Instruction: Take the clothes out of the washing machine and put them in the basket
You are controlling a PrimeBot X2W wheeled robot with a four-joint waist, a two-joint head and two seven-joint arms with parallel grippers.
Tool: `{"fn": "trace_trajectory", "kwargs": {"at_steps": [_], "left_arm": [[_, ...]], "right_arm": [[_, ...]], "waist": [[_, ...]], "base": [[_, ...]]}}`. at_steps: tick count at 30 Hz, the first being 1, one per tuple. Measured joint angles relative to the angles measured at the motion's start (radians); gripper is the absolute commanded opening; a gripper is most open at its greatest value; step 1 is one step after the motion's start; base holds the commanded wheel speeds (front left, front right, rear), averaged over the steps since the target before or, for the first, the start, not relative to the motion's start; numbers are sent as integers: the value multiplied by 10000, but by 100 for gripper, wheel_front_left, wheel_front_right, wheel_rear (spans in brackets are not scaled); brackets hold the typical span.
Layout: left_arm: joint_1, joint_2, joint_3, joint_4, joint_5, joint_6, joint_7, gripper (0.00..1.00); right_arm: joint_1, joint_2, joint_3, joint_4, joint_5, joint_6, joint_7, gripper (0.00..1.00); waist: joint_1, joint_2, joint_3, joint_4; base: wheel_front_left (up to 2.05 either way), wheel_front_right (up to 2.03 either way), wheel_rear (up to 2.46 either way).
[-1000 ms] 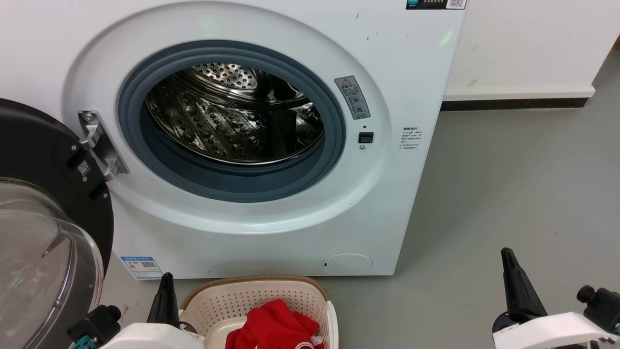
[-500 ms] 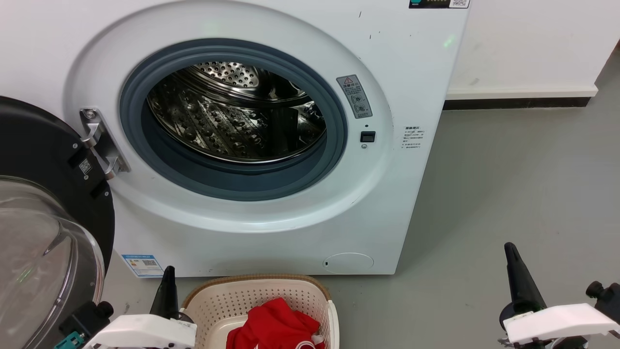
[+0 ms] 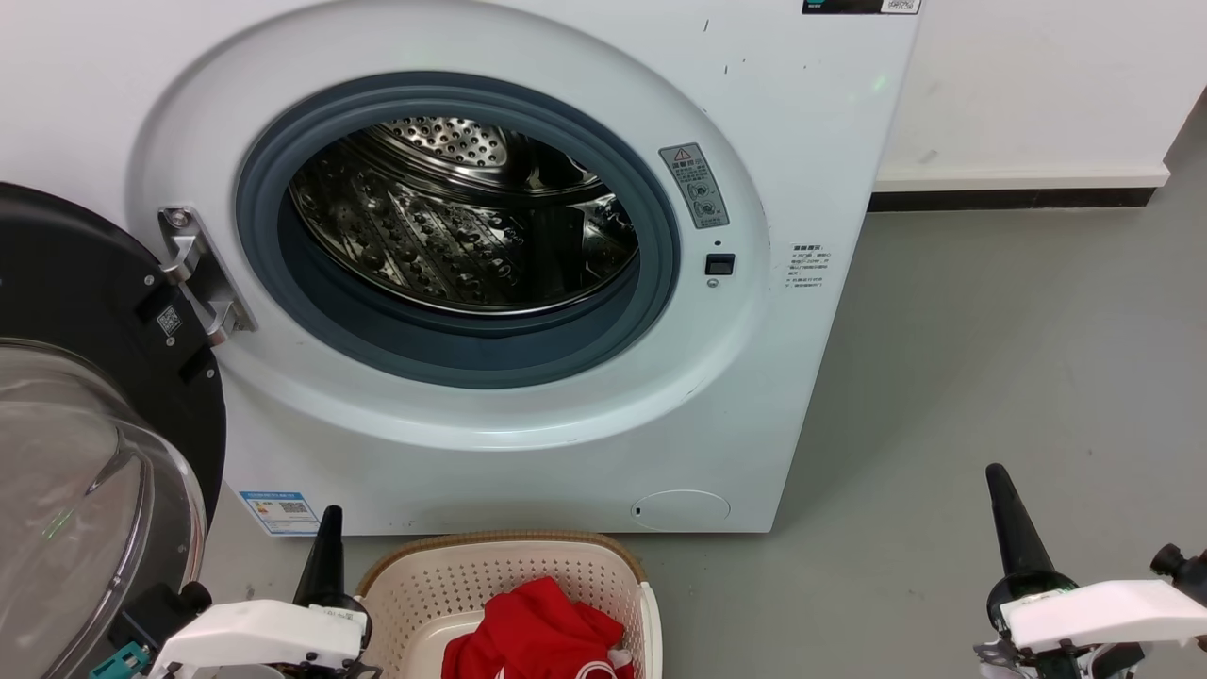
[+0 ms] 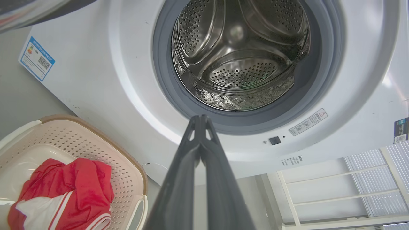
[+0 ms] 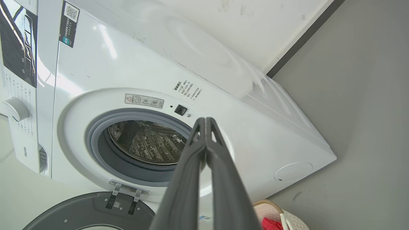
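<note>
washing machine drum [image 3: 453, 236]: perforated steel | basket [image 3: 443, 585]: perforated plastic | clothes [image 3: 537, 632]: soft red

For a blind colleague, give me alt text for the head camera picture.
A white front-loading washing machine stands with its black-framed glass door swung open and its perforated steel drum empty. Below, bright red clothes lie in a cream perforated plastic basket, between the shut left tool and right tool.

On the washer [image 3: 528, 453], a grey label [image 3: 693, 185] bears a red warning triangle; a blue-edged sticker [image 3: 279, 512] carries a QR code (its print, like the rest, too small to read).
</note>
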Motion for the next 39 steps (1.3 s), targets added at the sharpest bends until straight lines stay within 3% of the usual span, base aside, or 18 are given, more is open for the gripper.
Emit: {"fn": "trace_trajectory", "kwargs": {"at_steps": [39], "left_arm": [[-616, 2, 332, 293, -3827, -556, 932, 0]], "right_arm": [[-616, -8, -372, 481, 3894, -2, 949, 0]], "waist": [[0, 0, 106, 124]], "base": [[0, 0, 0]]}}
